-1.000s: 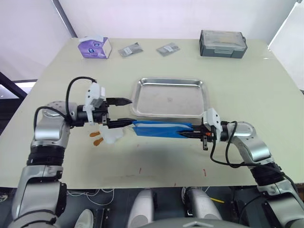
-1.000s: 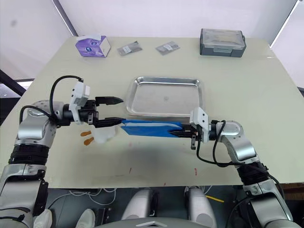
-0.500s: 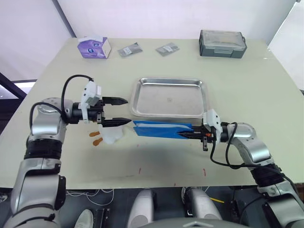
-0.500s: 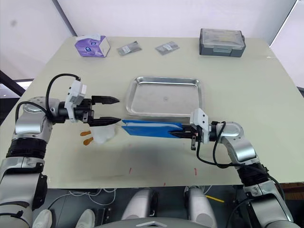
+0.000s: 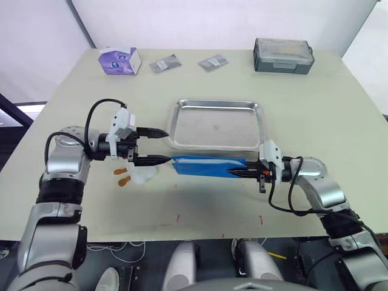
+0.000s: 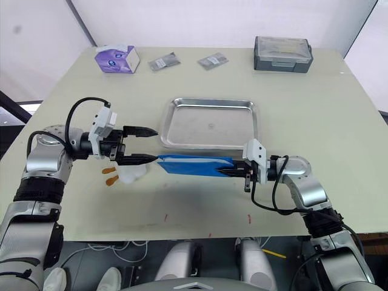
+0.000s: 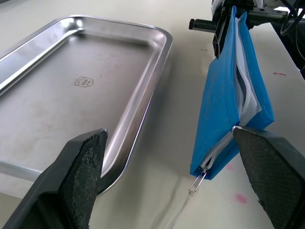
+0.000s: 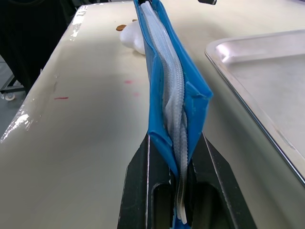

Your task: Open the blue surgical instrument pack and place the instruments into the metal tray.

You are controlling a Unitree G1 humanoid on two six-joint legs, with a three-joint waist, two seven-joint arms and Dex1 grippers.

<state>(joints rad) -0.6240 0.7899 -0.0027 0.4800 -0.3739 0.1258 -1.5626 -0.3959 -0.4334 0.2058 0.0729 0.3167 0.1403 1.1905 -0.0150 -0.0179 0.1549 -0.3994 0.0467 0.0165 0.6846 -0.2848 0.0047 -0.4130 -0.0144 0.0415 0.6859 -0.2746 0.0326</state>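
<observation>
Table holds the tray mid-table, empty. Pack sits just in front of tray's near rim, held on edge, zipper side up, lining showing. Right gripper clamped on pack's right end, both fingers pinching the fabric. Left gripper fingers spread wide apart, nothing between them; lower fingertip right at pack's left end by the zipper pull, contact can't tell. White lump under left gripper.
</observation>
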